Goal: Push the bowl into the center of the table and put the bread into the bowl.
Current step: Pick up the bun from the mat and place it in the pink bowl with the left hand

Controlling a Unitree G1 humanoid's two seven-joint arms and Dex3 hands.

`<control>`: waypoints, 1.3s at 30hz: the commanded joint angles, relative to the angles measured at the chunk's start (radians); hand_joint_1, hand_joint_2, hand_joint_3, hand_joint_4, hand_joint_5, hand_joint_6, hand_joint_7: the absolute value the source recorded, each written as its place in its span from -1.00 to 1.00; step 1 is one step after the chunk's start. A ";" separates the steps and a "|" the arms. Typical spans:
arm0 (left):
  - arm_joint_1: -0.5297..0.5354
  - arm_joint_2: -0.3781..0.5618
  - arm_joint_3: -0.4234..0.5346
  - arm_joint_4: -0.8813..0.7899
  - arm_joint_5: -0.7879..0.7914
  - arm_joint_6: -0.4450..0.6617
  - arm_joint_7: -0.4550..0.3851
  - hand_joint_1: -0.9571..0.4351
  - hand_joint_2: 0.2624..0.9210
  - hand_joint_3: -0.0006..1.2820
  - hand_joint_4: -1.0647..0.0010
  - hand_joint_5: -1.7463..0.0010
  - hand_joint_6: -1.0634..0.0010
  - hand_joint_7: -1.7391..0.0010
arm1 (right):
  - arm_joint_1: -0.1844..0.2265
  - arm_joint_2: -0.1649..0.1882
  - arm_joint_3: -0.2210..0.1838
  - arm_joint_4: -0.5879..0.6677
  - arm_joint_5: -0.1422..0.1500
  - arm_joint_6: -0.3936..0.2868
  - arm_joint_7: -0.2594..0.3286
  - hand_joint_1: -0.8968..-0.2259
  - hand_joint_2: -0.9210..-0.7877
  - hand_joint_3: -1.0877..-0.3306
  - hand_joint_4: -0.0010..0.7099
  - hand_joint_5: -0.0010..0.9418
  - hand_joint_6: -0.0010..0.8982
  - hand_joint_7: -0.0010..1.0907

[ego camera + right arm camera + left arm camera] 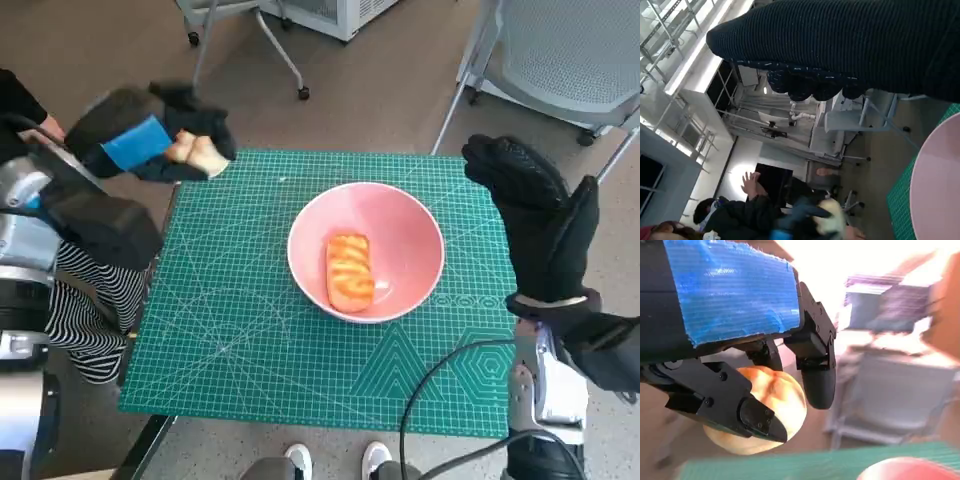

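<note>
- Left hand (150, 140) is gripping a pale bun (197, 152), left of the bowl (410, 225), off the surface (230, 330).
- Right hand (530, 215) is hovering released, right of the bowl.
- Bread (349, 271) is lying inside the bowl.

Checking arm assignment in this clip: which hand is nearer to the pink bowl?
Right. The right hand hovers just beside the pink bowl's rim. The left hand is farther off, past the mat's far-left corner, holding a bread roll.

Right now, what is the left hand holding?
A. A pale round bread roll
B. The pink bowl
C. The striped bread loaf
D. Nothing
A: the left hand grips a pale round roll, while the striped loaf already lies in the pink bowl.
</note>
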State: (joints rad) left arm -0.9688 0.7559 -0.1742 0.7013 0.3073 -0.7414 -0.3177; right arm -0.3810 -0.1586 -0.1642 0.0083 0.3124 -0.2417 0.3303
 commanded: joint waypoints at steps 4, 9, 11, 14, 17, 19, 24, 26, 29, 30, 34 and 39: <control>-0.005 -0.052 0.009 -0.130 -0.047 -0.021 -0.051 0.38 0.80 -0.99 -0.71 -0.18 -0.62 0.08 | 0.002 -0.009 -0.003 0.025 0.006 0.006 0.014 -0.38 -1.00 0.07 -0.47 -1.00 -0.78 0.02; -0.019 -0.117 -0.010 -0.231 -0.052 0.007 -0.082 0.38 0.84 -0.98 -0.66 -0.19 -0.53 -0.01 | 0.000 -0.006 -0.003 0.031 0.008 0.001 0.017 -0.38 -1.00 0.07 -0.48 -1.00 -0.78 0.02; -0.021 -0.143 -0.019 -0.272 -0.051 0.023 -0.092 0.38 0.85 -0.98 -0.63 -0.20 -0.48 -0.07 | 0.001 -0.005 -0.003 0.031 0.008 0.000 0.018 -0.38 -1.00 0.07 -0.48 -1.00 -0.78 0.02; -0.021 -0.176 -0.032 -0.333 -0.039 0.060 -0.111 0.38 0.86 -0.97 -0.63 -0.17 -0.45 -0.12 | 0.002 -0.004 -0.003 0.029 0.007 -0.002 0.017 -0.37 -1.00 0.07 -0.48 -1.00 -0.78 0.03; -0.021 -0.211 -0.055 -0.368 -0.030 0.097 -0.137 0.38 0.85 -0.98 -0.65 -0.13 -0.45 -0.13 | 0.005 -0.003 -0.004 0.025 0.006 -0.002 0.016 -0.36 -1.00 0.07 -0.47 -1.00 -0.78 0.03; -0.022 -0.238 -0.073 -0.359 -0.022 0.102 -0.145 0.38 0.85 -0.98 -0.65 -0.12 -0.45 -0.14 | 0.006 -0.004 -0.004 0.023 0.005 -0.001 0.015 -0.36 -1.00 0.07 -0.47 -1.00 -0.78 0.03; -0.027 -0.303 -0.120 -0.287 0.009 0.081 -0.141 0.38 0.92 -0.98 -0.54 -0.15 -0.37 -0.23 | 0.011 -0.008 -0.008 0.014 0.005 0.001 0.012 -0.35 -1.00 0.07 -0.47 -1.00 -0.78 0.03; -0.030 -0.331 -0.139 -0.252 0.029 0.066 -0.129 0.38 0.97 -0.98 -0.45 -0.19 -0.33 -0.29 | 0.016 -0.008 -0.009 0.010 0.004 0.001 0.011 -0.35 -1.00 0.07 -0.47 -0.99 -0.78 0.03; -0.037 -0.372 -0.166 -0.196 0.059 0.049 -0.114 0.37 0.99 -0.96 -0.39 -0.21 -0.29 -0.33 | 0.022 -0.009 -0.012 0.003 0.001 0.000 0.009 -0.36 -1.00 0.08 -0.47 -0.99 -0.78 0.03; -0.039 -0.384 -0.172 -0.180 0.065 0.047 -0.112 0.37 0.99 -0.94 -0.36 -0.24 -0.27 -0.34 | 0.024 -0.009 -0.013 0.001 0.000 0.000 0.008 -0.36 -1.00 0.08 -0.46 -0.99 -0.78 0.02; -0.049 -0.427 -0.196 -0.099 0.090 0.022 -0.095 0.37 1.00 -0.91 -0.31 -0.29 -0.22 -0.35 | 0.033 -0.008 -0.014 -0.010 -0.003 0.000 0.005 -0.36 -1.00 0.08 -0.46 -0.99 -0.78 0.02; -0.059 -0.464 -0.221 -0.023 0.119 0.013 -0.089 0.37 1.00 -0.87 -0.28 -0.34 -0.14 -0.38 | 0.043 -0.008 -0.017 -0.023 -0.006 0.002 0.000 -0.36 -1.00 0.08 -0.46 -0.99 -0.79 0.02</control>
State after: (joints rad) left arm -0.9974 0.3053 -0.3833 0.6492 0.4111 -0.7190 -0.4207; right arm -0.3676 -0.1583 -0.1773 -0.0096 0.3119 -0.2492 0.3390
